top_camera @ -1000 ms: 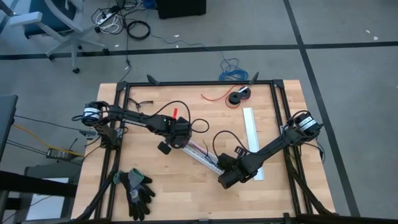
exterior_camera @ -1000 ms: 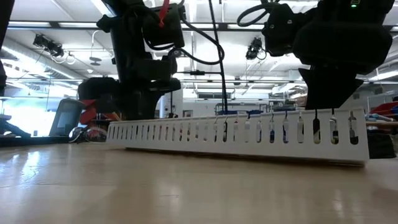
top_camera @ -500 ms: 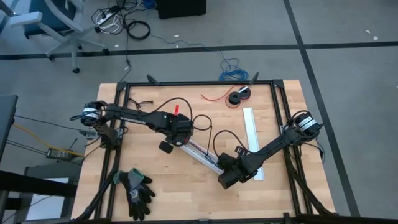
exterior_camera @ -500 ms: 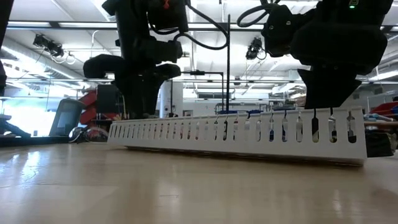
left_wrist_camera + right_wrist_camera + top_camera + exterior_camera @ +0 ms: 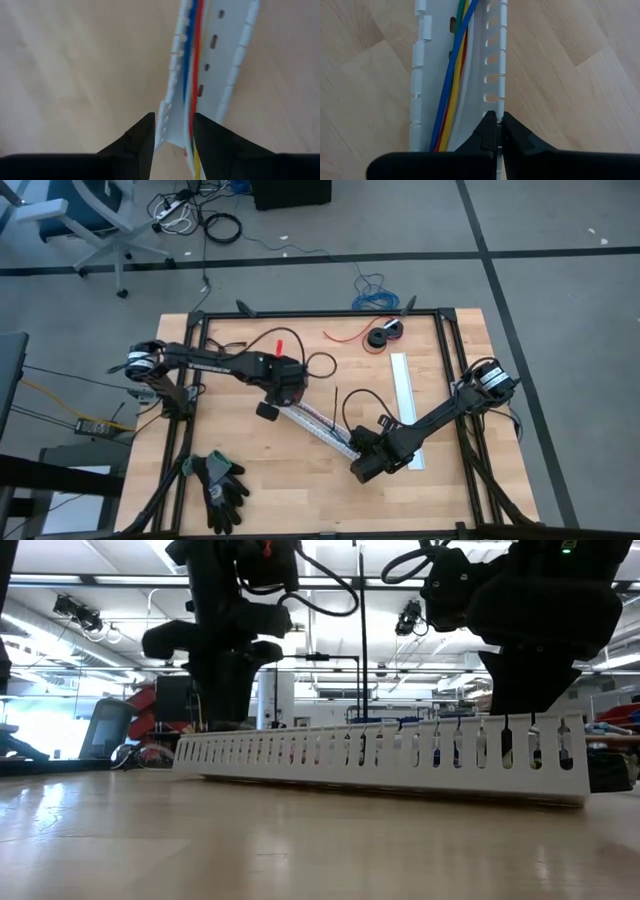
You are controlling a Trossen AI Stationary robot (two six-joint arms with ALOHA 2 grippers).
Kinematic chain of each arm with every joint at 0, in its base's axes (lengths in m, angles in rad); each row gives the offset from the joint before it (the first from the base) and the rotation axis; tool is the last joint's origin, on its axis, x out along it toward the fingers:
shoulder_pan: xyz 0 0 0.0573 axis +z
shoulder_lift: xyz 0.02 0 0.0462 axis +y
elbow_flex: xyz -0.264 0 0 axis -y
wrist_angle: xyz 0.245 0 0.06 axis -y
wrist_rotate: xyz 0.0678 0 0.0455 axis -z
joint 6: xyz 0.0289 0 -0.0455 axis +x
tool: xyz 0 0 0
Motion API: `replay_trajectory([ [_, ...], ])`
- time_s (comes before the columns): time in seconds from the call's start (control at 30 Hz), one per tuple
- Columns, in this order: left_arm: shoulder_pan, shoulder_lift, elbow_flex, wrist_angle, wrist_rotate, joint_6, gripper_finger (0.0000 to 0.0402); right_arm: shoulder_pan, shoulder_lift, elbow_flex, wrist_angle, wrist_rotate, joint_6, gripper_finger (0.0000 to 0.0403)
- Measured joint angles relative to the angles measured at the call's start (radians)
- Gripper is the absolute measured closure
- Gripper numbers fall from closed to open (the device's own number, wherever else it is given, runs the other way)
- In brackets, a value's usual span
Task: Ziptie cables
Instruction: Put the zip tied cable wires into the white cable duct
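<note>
A white slotted cable duct (image 5: 320, 428) lies slantwise on the wooden table. The cables (image 5: 452, 75), blue, yellow, red and green, run along its channel and also show in the left wrist view (image 5: 192, 60). My left gripper (image 5: 172, 122) hangs open over the duct's far-left end, one finger on each side of a slotted side wall (image 5: 166, 120). My right gripper (image 5: 498, 122) is shut on the duct at its near-right end. In the low view the duct (image 5: 380, 752) stands in front of both arms. My left gripper stands astride the end of the duct's side wall; I cannot tell whether its fingers touch it. My right gripper pinches the top edge of the duct's slotted side wall (image 5: 496, 107) between its two fingers, at the near-right end. The fingers come from above, slanting down. The duct lies flat on the table.
A pair of black gloves (image 5: 220, 485) lies at the near left. A white strip (image 5: 405, 395) lies along the right side. A black spool with red wire (image 5: 383, 335) sits at the far right. A blue wire coil (image 5: 372, 288) is on the floor beyond the table.
My left gripper has risen above the duct's far-left end, shifted slightly toward the table's far edge and rolled about its own axis. The duct and the cables have stayed in place.
</note>
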Motion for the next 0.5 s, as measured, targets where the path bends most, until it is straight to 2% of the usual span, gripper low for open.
replay_trajectory([
  [0.13, 0.035, -0.068, -0.052, 0.053, 0.012, -0.036, 0.0261, 0.000, 0.000, 0.001, -0.041, 0.000, 0.000, 0.0401],
  [0.27, 0.049, -0.133, -0.130, 0.139, 0.027, -0.069, 0.0261, -0.001, 0.004, 0.026, -0.169, 0.015, -0.003, 0.0401],
  [0.33, 0.048, -0.150, -0.164, 0.169, 0.030, -0.082, 0.0261, -0.004, 0.005, 0.044, -0.230, 0.056, -0.019, 0.0401],
  [0.43, 0.048, -0.160, -0.204, 0.223, 0.031, -0.098, 0.0261, -0.020, 0.004, 0.055, -0.235, 0.142, -0.077, 0.0401],
  [0.5, 0.048, -0.159, -0.224, 0.247, 0.036, -0.107, 0.0261, -0.041, 0.004, 0.055, -0.221, 0.158, -0.120, 0.0401],
])
